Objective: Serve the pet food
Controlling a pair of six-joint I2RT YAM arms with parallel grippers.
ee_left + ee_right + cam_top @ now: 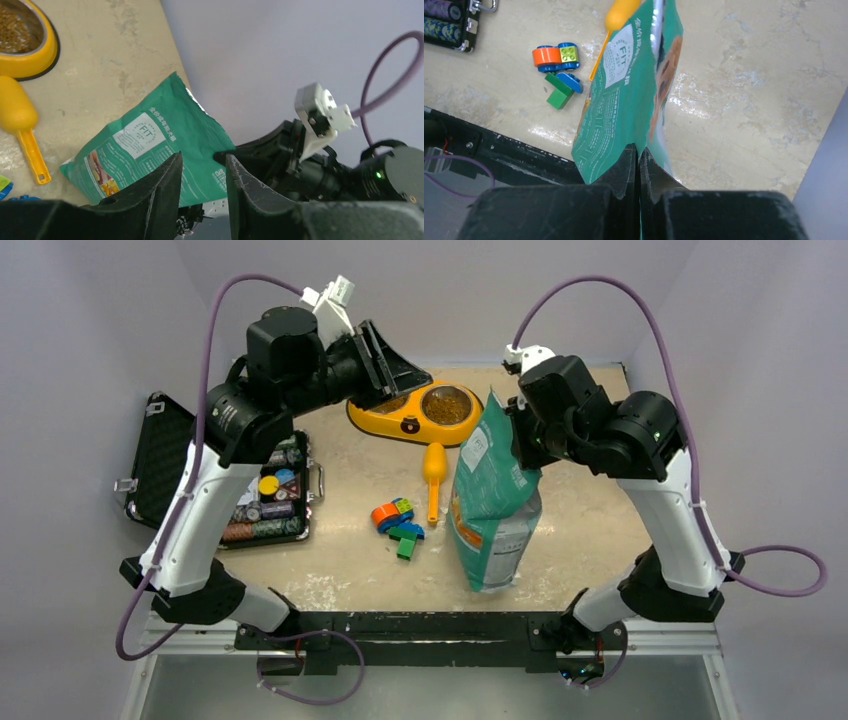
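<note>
The pet food (447,403) is showing as a heap of small brown pellets, lying in the steel-lined right-hand bowl of the yellow feeder (372,421). In the left wrist view the pellets are looking dry, granular and evenly tan-brown.

Just on the arm-base side of the feeder, off its right end, the teal-green and white bag (490,502) is standing tall and creasing at its middle. It is showing a white "FIT" panel and a golden-brown print on one face. The right gripper (638,152) is pinching the bag's top edge, with its fingers pressed together on the foil. Whether the bag's bottom is resting on the table (590,530) cannot be told.

The left gripper (202,166) is hovering over the feeder's left end, its fingers parted and gripping nothing.

A yellow scoop (433,476) is lying just beside the feeder on the arm-base side. The toy blocks (397,524) are sitting further that way, and an open black case (160,455) is lying well to the feeder's left.
</note>
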